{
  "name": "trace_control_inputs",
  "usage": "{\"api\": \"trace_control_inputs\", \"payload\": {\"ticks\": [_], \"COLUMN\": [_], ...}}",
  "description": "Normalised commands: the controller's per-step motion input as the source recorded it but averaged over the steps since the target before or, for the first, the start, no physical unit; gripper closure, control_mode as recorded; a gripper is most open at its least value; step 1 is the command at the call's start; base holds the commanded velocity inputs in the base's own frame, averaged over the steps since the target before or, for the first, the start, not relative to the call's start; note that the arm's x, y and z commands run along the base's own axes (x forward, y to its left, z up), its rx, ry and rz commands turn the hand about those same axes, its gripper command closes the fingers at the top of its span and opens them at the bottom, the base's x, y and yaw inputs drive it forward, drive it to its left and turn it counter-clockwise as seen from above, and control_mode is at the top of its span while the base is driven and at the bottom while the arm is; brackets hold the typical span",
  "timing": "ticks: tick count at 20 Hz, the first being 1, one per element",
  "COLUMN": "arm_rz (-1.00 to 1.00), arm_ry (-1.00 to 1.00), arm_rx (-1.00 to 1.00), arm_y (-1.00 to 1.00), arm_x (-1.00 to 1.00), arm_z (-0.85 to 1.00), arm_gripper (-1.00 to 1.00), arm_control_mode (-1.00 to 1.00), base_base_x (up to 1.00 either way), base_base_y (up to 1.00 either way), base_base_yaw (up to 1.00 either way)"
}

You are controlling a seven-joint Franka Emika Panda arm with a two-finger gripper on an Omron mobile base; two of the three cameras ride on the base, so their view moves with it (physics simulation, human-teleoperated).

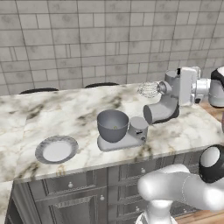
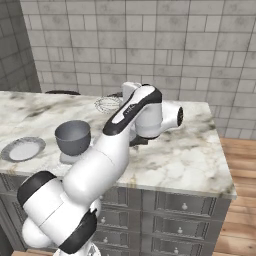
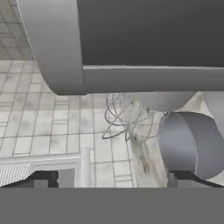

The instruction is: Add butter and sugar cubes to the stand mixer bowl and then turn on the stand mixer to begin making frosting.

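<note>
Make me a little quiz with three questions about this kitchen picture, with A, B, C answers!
1. Where is the plate?
A. left of the stand mixer bowl
B. on the floor
C. inside the bowl

2. What colour is the bowl?
A. red
B. grey
C. green

3. How is the head of the stand mixer standing?
A. down over the bowl
B. tilted back, whisk up
C. lying on the plate

Answers:
1 A: in the left base view the plate lies on the counter to the bowl's left.
2 B: it is grey metal.
3 B: the whisk hangs in the air away from the bowl.
</note>
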Motion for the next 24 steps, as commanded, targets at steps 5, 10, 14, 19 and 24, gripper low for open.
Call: {"api": "trace_control_inputs", "payload": {"ticks": [5,10,14,19,24], "arm_rz": [-0.03,-0.11,-0.04,0.0,0.0], "arm_ry": [-0.08,-0.03,0.0,0.0,0.0], "arm_rx": [-0.03,-0.03,0.0,0.0,0.0], "arm_y": [0.27,-0.64,-0.79,-0.7,-0.61], "arm_x": [-0.16,-0.08,0.09,0.27,0.2], "arm_z": [0.01,0.06,0.2,0.12,0.0], "arm_gripper": [-1.0,-1.0,-1.0,-1.0,-1.0], "arm_control_mode": [-1.0,-1.0,-1.0,-1.0,-1.0], "base_base_x": [0.0,0.0,0.0,0.0,0.0], "base_base_y": [0.0,0.0,0.0,0.0,0.0], "base_base_yaw": [0.0,0.0,0.0,0.0,0.0]}}
